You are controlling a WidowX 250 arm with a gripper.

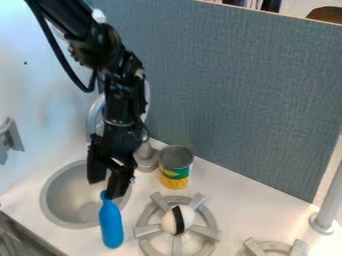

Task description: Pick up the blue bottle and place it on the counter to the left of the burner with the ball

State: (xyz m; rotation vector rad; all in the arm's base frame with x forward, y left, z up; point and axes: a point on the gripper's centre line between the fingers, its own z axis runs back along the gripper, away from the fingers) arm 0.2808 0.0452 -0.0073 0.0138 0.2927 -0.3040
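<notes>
Hangs with black two-finger hand (106, 189) spread beside smooth blue bottle-shaped object (111, 225).
Hides part of round grey sink (45, 198).

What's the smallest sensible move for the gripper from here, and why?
I'd probably ease the gripper down slightly with its fingers apart, before any closing. The fingers look open, and the narrow top of the blue bottle-shaped object sits right by their tips, beside the sink. I can't tell from this angle whether that neck is actually between them.
</notes>
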